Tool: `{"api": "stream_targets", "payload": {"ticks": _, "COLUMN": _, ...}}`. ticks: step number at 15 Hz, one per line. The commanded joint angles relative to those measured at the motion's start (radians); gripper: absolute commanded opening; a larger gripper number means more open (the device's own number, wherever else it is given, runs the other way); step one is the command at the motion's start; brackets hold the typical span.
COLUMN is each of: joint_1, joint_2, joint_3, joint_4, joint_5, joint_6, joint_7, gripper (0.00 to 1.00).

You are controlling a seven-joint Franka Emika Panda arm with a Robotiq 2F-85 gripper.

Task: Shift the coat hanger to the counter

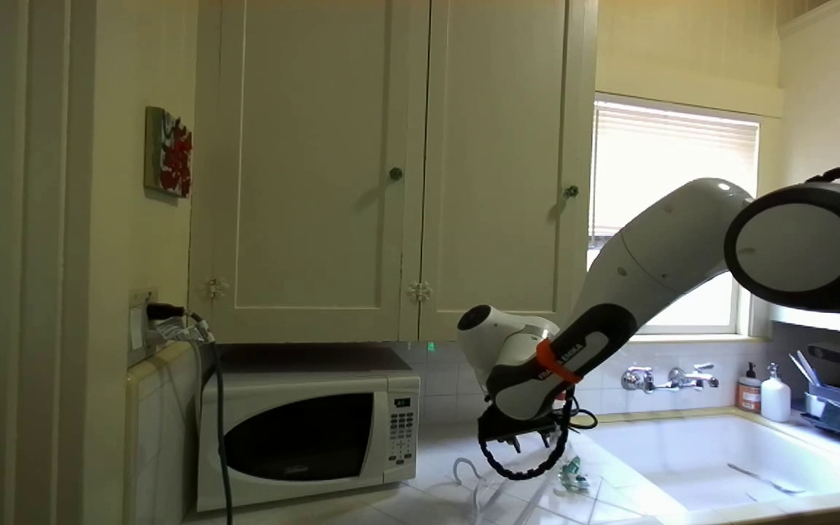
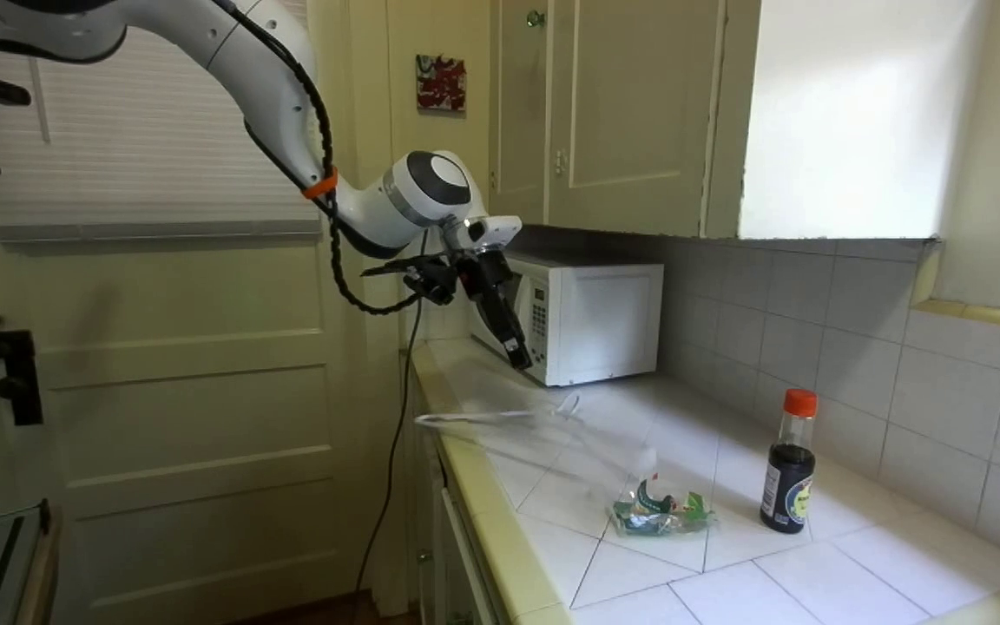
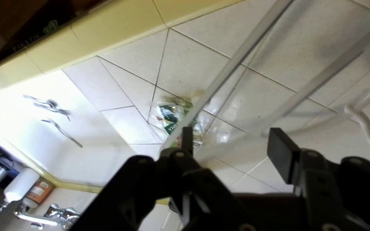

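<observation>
The coat hanger is thin and whitish, with a curved hook. It lies on or just above the counter (image 2: 865,577) beside the microwave in an exterior view (image 2: 500,417), with one end reaching past the front edge. Its hook and stem show in an exterior view (image 1: 476,499). In the wrist view its bars (image 3: 222,78) run diagonally across the tiles, with the hook at the right. My gripper is open, with nothing between its fingers (image 3: 230,144). It points down above the hanger in both exterior views (image 1: 529,441) (image 2: 519,356). The exact gap to the hanger is unclear.
A white microwave (image 1: 310,430) stands beside the gripper, with cupboards (image 1: 318,168) above. A clear and green plastic packet (image 2: 658,512) lies near the hanger. A dark sauce bottle with a red cap (image 2: 788,482) stands near the tiled wall. A sink (image 1: 712,452) holds some utensils.
</observation>
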Motion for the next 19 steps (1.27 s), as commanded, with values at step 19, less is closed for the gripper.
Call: {"api": "stream_targets", "payload": {"ticks": 19, "joint_1": -0.119, "joint_2": -0.412, "joint_3": 0.124, "joint_4": -0.315, "joint_5": 0.194, "joint_6": 0.16, "joint_7": -0.465, "gripper": 1.0}}
